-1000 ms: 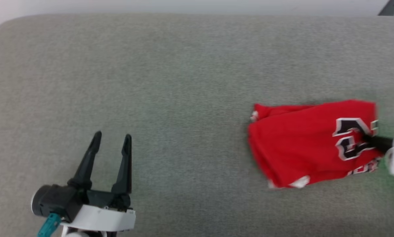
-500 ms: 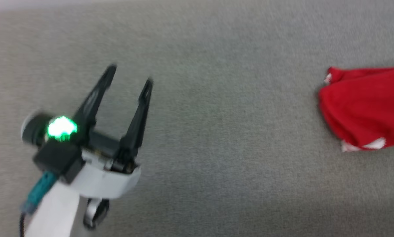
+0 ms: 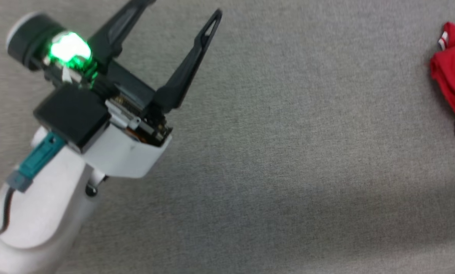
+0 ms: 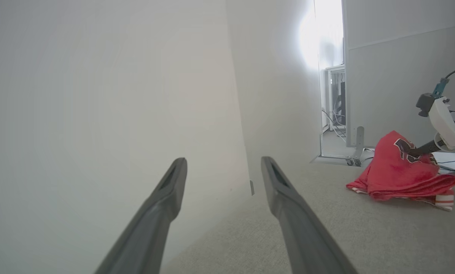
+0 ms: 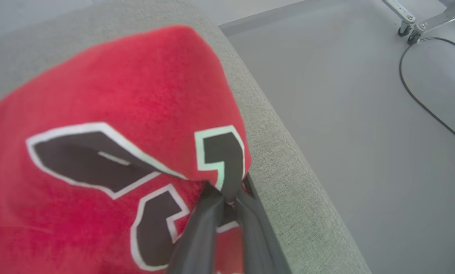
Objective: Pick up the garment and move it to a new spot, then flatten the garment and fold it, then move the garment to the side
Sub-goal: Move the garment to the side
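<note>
Two fingers of your right gripper [image 5: 227, 201] pinch the soft red jersey garment [image 5: 117, 87] at its creased black, white-outlined numerals [image 5: 90, 160], your left gripper [image 4: 223, 160] gaping empty.

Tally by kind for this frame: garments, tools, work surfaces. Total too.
garment: 1
tools: 2 (left tool open, right tool shut on the garment)
surface: 1
total: 4
</note>
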Motion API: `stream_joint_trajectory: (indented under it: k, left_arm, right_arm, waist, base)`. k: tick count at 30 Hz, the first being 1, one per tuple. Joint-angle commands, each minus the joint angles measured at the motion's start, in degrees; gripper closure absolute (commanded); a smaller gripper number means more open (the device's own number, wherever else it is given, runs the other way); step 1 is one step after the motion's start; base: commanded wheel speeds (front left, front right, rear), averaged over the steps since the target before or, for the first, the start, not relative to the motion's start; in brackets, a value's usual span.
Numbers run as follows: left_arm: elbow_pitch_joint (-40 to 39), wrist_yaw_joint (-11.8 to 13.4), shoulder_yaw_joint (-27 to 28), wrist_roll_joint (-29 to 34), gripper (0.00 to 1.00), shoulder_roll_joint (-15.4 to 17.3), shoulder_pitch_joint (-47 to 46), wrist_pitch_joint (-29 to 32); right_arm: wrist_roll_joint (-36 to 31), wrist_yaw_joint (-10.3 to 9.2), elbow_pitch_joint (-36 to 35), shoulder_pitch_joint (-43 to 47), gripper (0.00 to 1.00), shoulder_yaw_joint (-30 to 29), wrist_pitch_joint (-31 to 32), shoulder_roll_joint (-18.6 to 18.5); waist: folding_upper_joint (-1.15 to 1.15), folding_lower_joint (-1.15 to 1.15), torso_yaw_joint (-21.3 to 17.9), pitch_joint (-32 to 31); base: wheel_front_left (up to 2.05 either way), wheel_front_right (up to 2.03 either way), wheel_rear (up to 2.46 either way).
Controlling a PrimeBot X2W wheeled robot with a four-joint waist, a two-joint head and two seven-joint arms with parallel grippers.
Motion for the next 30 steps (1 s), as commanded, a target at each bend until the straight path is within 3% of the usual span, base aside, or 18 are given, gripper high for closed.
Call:
stream_joint_trajectory:
  k: [1, 9, 17, 18, 19, 20, 30]
  left_arm:
    - [0.2, -0.2, -0.3, -0.4, 0.0, 0.3, -1.1, 0.0]
    - [1.4, -0.2, -3.2, -0.8, 0.0, 2.3, -6.1, 0.0]
    - [2.0, -0.2, -3.2, -1.1, 0.0, 3.0, -6.2, 0.0]
    - [2.1, -0.2, -3.2, -1.1, 0.0, 3.0, -6.1, 0.0]
    - [2.2, -0.2, -3.1, -1.0, 0.0, 3.0, -6.0, 0.0]
    - [2.3, -0.2, -3.1, -1.0, 0.0, 2.9, -5.8, 0.0]
    - [3.0, -0.2, 1.0, -1.6, 0.0, -1.0, 0.9, 0.0]
  right_arm:
    - [-0.6, -0.1, 0.9, -1.2, 1.0, -0.1, -0.8, 0.5]
    - [-8.2, -0.1, 11.6, -8.8, 1.0, 0.2, -8.0, 3.8]
    - [-10.0, -0.1, 15.7, -12.2, 1.0, 2.0, -11.1, 6.4]
    - [-10.0, -0.1, 15.8, -12.4, 0.87, 2.2, -11.6, 6.5]
    - [-9.9, -0.1, 16.0, -12.5, 0.59, 2.3, -12.1, 6.5]
    - [-9.8, -0.1, 16.4, -12.6, 0.0, 2.5, -12.4, 6.6]
    - [-8.6, -0.1, 13.3, -9.6, 0.0, 6.5, -14.3, 4.1]
  waist:
    - [0.0, 0.0, -2.4, 3.4]
    - [0.0, 0.0, -3.7, 6.0]
    - [0.0, 0.0, -4.1, 5.9]
    - [0.0, 0.0, -4.1, 5.8]
    - [0.0, 0.0, -4.1, 5.7]
    - [0.0, 0.0, -4.1, 5.5]
    - [0.0, 0.0, -2.8, -1.2]
  base:
    - [0.0, 0.0, 0.0]
    - [0.0, 0.0, 0.0]
    - [0.0, 0.0, 0.0]
    - [0.0, 0.0, 0.0]
    - [0.0, 0.0, 0.0]
    - [0.0, 0.0, 0.0]
    - [0.0, 0.0, 0.0]
